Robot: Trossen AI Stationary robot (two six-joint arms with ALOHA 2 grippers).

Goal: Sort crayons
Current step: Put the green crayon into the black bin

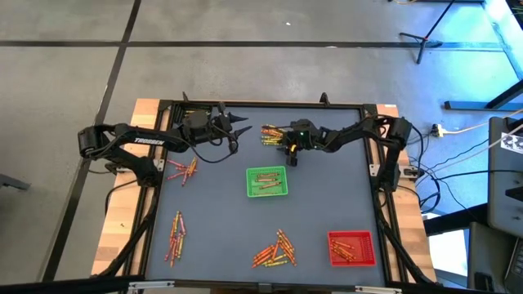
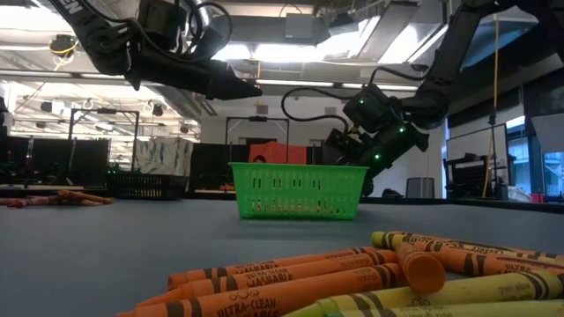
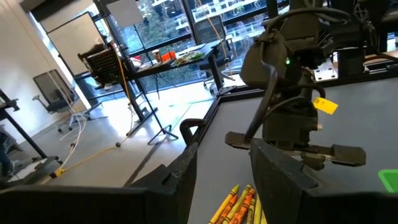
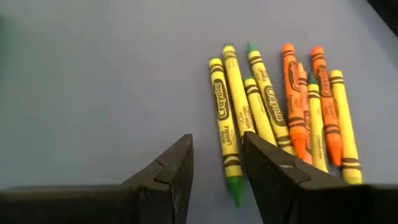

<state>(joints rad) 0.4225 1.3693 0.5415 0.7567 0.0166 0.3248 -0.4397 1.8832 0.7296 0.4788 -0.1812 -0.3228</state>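
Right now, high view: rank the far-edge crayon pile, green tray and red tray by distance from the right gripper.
From the right gripper, open above the table's far side:
1. Far-edge crayon pile: right beside the gripper, toward the far edge.
2. Green tray: mid-table, just nearer the camera side.
3. Red tray: near right corner, plainly farthest.

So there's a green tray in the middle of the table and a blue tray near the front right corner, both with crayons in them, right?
Not quite: the corner tray is red, not blue. The high view shows the green tray mid-table and the red tray at the front right corner, each holding crayons.
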